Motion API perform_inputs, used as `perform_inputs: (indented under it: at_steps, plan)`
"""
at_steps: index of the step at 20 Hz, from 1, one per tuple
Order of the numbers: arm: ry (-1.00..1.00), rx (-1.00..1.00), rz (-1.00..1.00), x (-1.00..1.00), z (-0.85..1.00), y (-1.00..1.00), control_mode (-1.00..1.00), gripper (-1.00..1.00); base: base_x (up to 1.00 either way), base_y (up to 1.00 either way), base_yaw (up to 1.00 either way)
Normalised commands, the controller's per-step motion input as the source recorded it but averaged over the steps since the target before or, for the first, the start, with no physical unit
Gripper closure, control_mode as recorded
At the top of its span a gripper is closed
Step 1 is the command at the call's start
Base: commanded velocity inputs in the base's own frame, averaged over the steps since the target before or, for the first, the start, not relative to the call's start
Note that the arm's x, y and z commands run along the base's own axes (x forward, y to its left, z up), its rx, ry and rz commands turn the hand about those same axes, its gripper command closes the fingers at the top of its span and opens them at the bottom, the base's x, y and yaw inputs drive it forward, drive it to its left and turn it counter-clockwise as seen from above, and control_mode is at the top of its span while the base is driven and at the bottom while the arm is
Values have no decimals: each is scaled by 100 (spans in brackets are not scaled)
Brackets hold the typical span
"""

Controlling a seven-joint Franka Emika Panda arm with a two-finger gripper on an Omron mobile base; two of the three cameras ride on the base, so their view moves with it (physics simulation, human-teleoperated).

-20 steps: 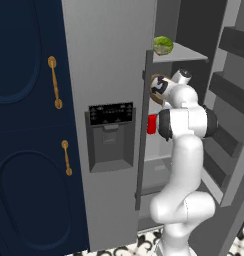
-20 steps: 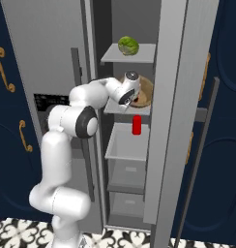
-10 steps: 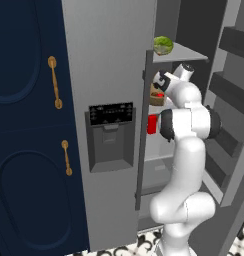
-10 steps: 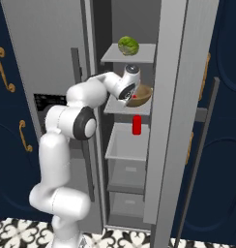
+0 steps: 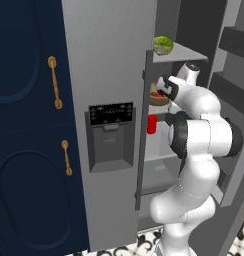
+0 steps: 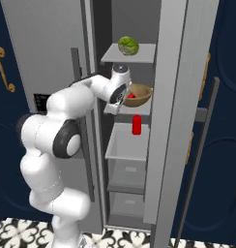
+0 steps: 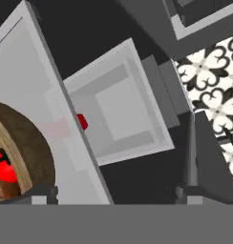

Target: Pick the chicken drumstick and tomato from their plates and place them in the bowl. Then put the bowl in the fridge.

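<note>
Hand (image 6: 121,100) open, holding nothing. Bowl (image 6: 138,95) sits on the fridge (image 6: 175,97) shelf (image 6: 139,109) just beside it. Tomato (image 6: 131,96) visible inside the bowl.

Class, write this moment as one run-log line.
hand: open, beside bowl | bowl: on fridge shelf, tomato inside | step: bowl placed, released

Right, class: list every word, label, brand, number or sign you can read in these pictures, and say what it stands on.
No text can be read anywhere.
The black dispenser panel on the fridge door carries rows of small pale marks, too small and blurred to read.
The red can-shaped item below the bowl shows no legible label.
</note>
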Motion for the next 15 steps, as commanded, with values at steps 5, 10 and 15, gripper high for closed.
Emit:
perform_inputs:
  at_steps: [5, 10, 15]
  plan:
    - [-1, -19, 8, -100, 0, 52, -100, -100, 0, 0, 0]
    - [-3, -18, 14, -100, 0, 31, -100, -100, 0, 0, 0]
    - [-3, -17, 21, -100, 0, 3, -100, -100, 0, 0, 0]
